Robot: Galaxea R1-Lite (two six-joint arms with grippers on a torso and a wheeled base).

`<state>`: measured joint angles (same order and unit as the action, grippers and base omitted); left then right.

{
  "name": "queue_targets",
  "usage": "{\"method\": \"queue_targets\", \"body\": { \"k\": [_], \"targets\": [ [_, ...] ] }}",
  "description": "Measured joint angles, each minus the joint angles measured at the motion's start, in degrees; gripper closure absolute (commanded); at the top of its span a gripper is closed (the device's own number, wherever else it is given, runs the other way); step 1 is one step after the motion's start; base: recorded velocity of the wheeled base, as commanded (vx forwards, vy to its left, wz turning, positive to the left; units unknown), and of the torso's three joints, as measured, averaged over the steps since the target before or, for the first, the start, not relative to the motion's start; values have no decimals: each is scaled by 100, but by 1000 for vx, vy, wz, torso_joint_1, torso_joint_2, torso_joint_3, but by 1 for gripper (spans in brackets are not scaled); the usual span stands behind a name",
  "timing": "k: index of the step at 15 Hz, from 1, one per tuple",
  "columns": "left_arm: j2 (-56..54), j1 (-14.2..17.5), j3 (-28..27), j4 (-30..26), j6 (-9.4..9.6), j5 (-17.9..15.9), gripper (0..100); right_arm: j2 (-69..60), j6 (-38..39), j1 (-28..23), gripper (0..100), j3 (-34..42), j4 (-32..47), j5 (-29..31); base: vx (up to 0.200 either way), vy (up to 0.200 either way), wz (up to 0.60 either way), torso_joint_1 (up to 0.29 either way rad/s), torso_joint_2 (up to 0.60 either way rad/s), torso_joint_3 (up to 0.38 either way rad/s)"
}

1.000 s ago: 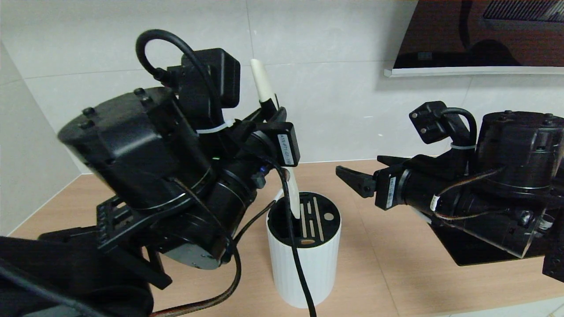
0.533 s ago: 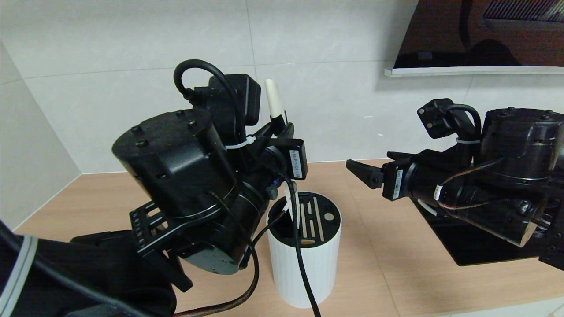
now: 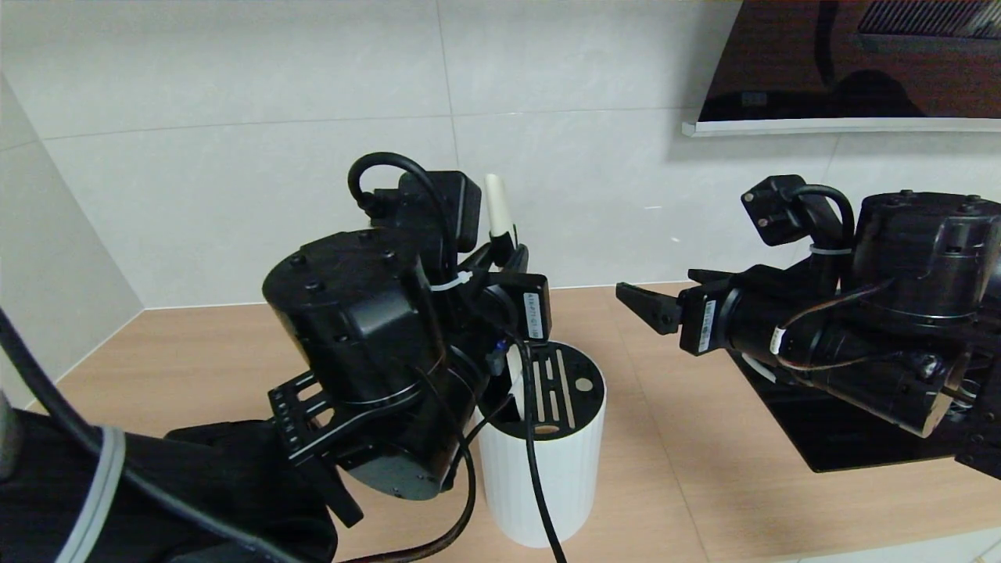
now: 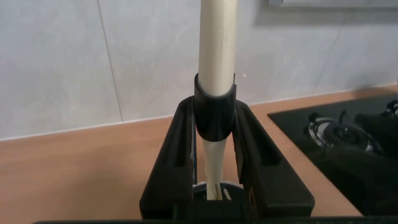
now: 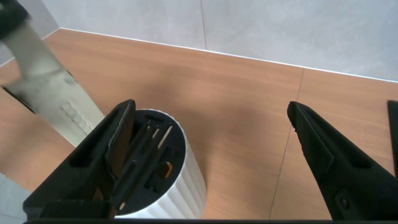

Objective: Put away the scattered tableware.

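A knife with a cream handle [image 3: 495, 205] and a black collar stands almost upright, my left gripper [image 3: 504, 258] shut on it. Its pale blade goes down into the slotted black top of the white ribbed holder [image 3: 557, 477] on the wooden counter. In the left wrist view the handle [image 4: 217, 43] rises between the fingers of the left gripper [image 4: 216, 155]. My right gripper [image 3: 657, 291] hangs open just right of the holder, nothing between its fingers. From the right wrist, the right gripper [image 5: 214, 155] frames the holder [image 5: 189, 180], and the blade [image 5: 50, 78] slants in beside it.
A black stove top [image 3: 821, 442] lies on the counter at the right, under my right arm, with a burner [image 4: 339, 130] showing. A dark range hood [image 3: 852, 62] hangs on the tiled wall above. Bare wooden counter [image 3: 195, 352] stretches to the left.
My left arm has come down and to the right, sinking the knife deeper into the holder. The right gripper rose slightly and shifted right at first, then held still.
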<state>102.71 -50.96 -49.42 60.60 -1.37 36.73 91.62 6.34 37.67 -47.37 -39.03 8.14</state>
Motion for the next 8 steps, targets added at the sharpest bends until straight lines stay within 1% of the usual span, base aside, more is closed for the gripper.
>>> {"method": "queue_targets", "body": {
  "k": [3, 8],
  "targets": [
    [85, -6, 61, 2, -18, 24, 100, 5, 0, 0, 0, 7, -2, -5, 0, 0, 0, 0, 0, 0],
    [317, -12, 183, 0, -178, 27, 100, 10, -2, 1, 0, 29, -5, 1, 0, 0, 0, 0, 0, 0]
  ]
}}
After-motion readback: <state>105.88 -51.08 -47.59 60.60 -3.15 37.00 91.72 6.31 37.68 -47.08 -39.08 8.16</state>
